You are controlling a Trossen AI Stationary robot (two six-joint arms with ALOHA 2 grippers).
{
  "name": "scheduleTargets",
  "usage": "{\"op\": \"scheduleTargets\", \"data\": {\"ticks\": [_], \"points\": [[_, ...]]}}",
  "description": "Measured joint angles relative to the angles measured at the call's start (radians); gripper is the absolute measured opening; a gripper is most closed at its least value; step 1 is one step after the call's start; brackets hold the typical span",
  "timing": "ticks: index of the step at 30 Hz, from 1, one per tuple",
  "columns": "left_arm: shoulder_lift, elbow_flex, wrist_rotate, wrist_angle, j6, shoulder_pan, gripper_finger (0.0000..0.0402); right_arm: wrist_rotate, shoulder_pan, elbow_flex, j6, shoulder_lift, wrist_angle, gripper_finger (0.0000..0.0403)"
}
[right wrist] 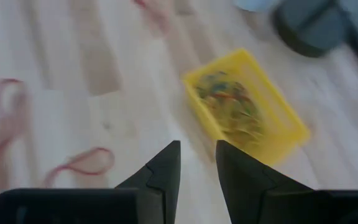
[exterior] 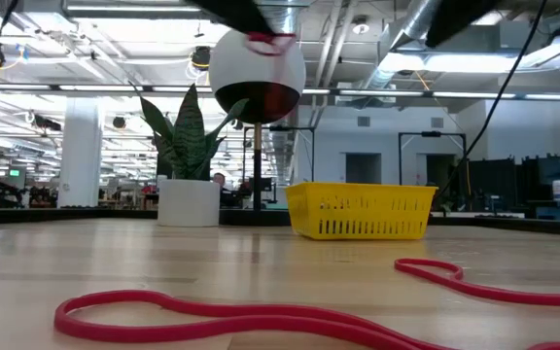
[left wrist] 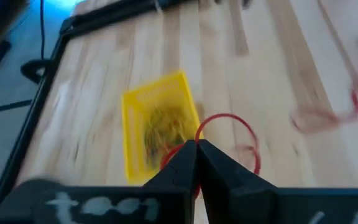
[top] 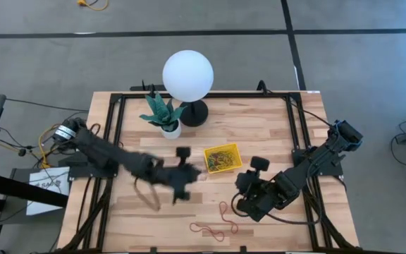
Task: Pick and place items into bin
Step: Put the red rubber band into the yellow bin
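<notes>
Beside the bin (left wrist: 157, 124), left end effector (left wrist: 196, 149) pinches a red band (left wrist: 229, 121).

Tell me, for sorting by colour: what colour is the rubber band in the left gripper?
Red; the rubber band shows best in the left wrist view.

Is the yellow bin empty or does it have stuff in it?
Not empty. The yellow bin holds a tangle of rubber bands in mixed colours, seen in both wrist views. More red bands lie out on the table.

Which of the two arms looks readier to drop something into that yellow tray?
The left. The left gripper is shut on a red band close beside the yellow bin; the right gripper is open and empty.
</notes>
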Motion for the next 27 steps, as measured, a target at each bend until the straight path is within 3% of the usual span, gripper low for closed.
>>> {"op": "scheduleTargets", "data": {"ticks": [4,7,11,15,21,27], "points": [[0.022,0.0,0.182,0.156,0.084,0.134,0.0,0.062,0.024,0.0,0.167,0.0,-0.132,0.0098],[0.078,0.0,0.256,0.247,0.146,0.201,0.0,0.066,0.048,0.0,0.232,0.0,-0.173,0.0098],[0.174,-0.001,0.279,0.345,0.197,0.265,0.0,0.069,0.077,0.0,0.253,0.0,-0.169,0.0098],[0.258,-0.001,0.279,0.393,0.127,0.317,0.0,0.072,0.092,0.0,0.264,0.0,-0.169,0.0098],[0.347,-0.002,0.264,0.398,0.083,0.349,0.0,0.08,0.086,0.0,0.264,0.001,-0.168,0.0098],[0.398,-0.002,0.321,0.384,0.08,0.359,0.0002,0.079,0.064,0.0,0.256,0.001,-0.169,0.0098]]}}
